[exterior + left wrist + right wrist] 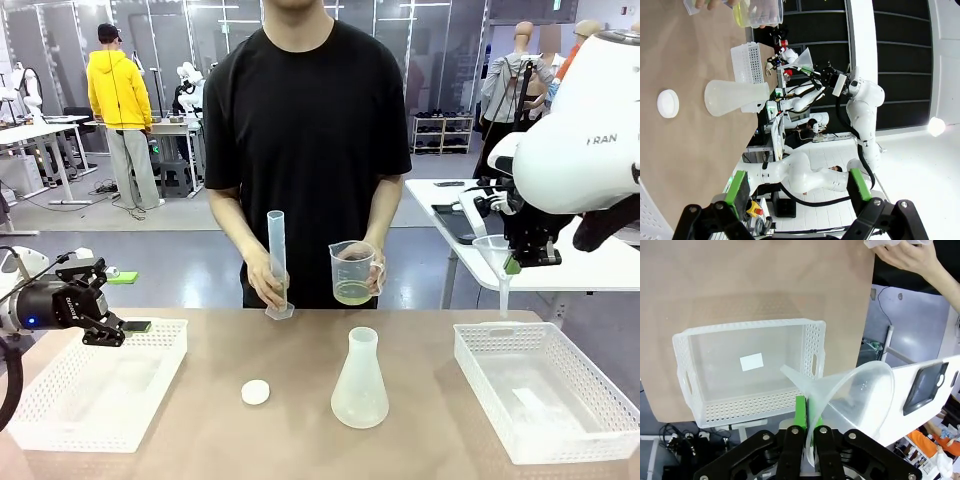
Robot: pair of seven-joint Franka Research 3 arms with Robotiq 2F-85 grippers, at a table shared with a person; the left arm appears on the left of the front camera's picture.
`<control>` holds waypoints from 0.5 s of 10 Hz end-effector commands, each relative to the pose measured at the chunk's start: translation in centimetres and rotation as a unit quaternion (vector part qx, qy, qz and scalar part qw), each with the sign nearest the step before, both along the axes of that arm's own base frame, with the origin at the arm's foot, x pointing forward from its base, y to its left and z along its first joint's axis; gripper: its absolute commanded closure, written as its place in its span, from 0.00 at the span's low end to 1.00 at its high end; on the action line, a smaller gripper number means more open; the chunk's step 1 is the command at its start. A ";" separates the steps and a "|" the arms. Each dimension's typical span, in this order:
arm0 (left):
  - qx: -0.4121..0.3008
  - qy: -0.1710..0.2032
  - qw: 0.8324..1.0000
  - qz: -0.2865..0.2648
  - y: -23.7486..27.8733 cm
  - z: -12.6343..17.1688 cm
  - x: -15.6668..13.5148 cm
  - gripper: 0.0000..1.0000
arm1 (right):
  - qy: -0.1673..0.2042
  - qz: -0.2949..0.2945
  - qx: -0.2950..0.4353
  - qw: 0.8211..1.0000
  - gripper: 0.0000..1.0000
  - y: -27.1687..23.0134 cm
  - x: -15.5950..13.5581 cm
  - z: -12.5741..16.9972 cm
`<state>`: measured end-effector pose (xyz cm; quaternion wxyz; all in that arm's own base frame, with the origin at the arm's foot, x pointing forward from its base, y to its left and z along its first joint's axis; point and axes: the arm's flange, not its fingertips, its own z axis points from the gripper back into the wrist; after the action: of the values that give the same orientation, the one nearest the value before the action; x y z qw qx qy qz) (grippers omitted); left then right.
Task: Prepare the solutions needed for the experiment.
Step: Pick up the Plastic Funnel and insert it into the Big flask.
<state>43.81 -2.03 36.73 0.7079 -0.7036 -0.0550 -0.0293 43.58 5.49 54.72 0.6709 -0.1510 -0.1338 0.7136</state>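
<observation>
Solutions (352, 292): shallow pale yellow-green layer in bottom of clear beaker (350, 260), held above far table edge by person's hand (377, 276). Other hand (267, 286) grips graduated cylinder (277, 245) at far table (200, 400) edge. Conical flask (359, 382) and white cap (256, 392) nearer the robot. Right gripper (513, 263) pinches funnel (494, 248) over right basket (480, 350). Left gripper (125, 330) spread wide, nothing in it, above left basket (60, 425).

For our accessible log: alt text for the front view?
A person across the table holds a graduated cylinder and a beaker of yellow-green solution, behind a conical flask and white cap. The right gripper holds a funnel.
</observation>
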 end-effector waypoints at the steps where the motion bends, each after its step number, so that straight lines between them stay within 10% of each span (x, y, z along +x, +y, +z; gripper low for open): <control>1: -0.001 -0.002 1.000 0.009 -0.1 0.1 0.1 0.00 | 0.009 -0.004 -0.003 1.000 1.00 0.1 0.8 0.1; 5: -0.001 -0.002 1.000 0.009 -0.1 0.1 0.1 0.00 | 0.005 0.003 -0.001 1.000 0.96 -0.1 0.5 -0.2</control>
<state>43.81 -2.03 36.73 0.7079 -0.7036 -0.0550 -0.0293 44.15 5.45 54.45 0.6694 -0.1461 -0.1300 0.7167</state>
